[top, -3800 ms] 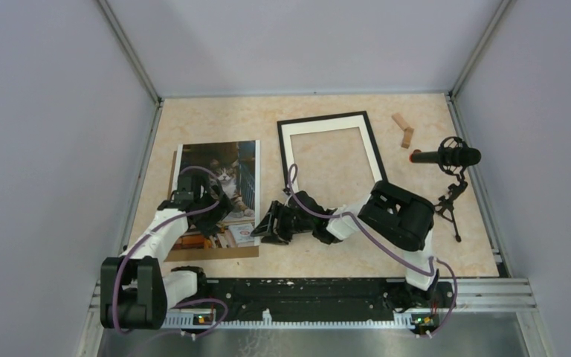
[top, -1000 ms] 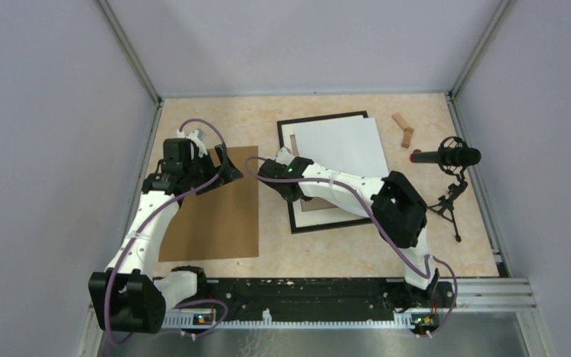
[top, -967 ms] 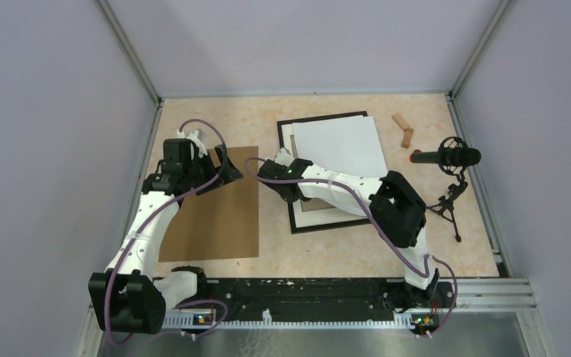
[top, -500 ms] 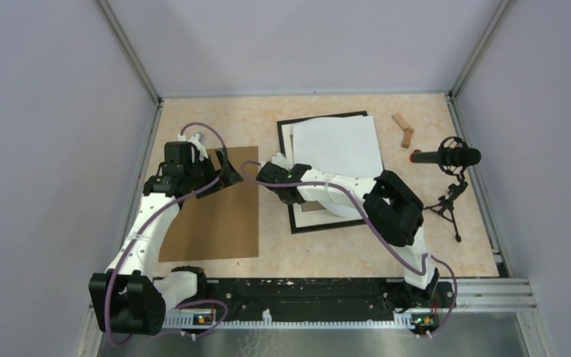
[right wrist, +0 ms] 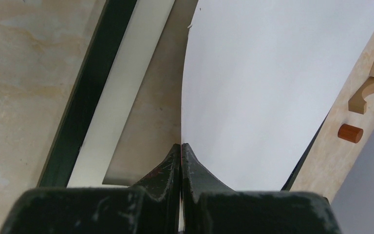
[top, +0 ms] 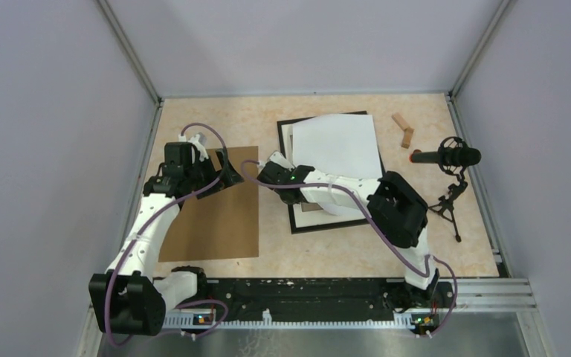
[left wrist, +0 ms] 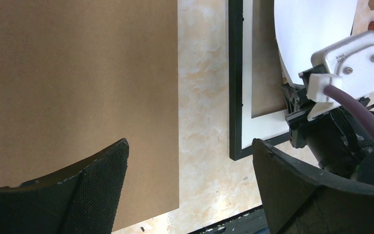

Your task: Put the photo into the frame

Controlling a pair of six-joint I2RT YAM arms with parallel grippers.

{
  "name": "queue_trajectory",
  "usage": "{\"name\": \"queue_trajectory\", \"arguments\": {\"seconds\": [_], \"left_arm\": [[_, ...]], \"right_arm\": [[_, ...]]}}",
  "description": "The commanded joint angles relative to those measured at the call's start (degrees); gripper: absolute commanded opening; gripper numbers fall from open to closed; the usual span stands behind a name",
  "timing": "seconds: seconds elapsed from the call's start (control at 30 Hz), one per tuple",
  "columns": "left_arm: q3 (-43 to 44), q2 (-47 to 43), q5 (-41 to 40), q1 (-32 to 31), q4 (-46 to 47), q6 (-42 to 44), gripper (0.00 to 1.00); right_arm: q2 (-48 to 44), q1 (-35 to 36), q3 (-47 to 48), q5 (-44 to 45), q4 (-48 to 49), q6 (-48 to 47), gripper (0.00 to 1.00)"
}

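No text, brand, number or sign could be read in any view. A tiny dark marking stood on the white camera housing point(left wrist: 350, 51) on the right wrist, too small to make out, and the photo point(right wrist: 272, 87) showed only its plain white side.

The photo point(top: 338, 141) on the far part of the frame point(top: 280, 137), backing board point(top: 212, 216) left, microphone point(top: 446, 157) right.
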Motion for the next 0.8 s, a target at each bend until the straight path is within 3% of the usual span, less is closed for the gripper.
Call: {"name": "queue_trajectory", "arguments": {"seconds": [0.0,0.27,0.53,0.77], "left_arm": [[-0.24,-1.29,1.06,-0.32,1.15,0.82,0.99],[-0.68,-1.59,1.95,-0.27,1.62,0.32,0.99],[-0.42,-1.81,1.20,-0.27,0.79,0.92,0.99],[-0.33,-1.41,1.66,-0.27,1.25,0.93,0.99]], "right_arm": [[-8.35,0.76,-3.18,-2.07,3.92,-2.25,0.00],[-12.95,-1.50,-11.07,-6.09,10.39,-6.23,0.00],[-8.65,-1.84,-7.99,-7.36,9.98,-6.85,0.00],[-6.49,-1.85,-7.09,-3.38,8.17,-6.85,0.00]]}}
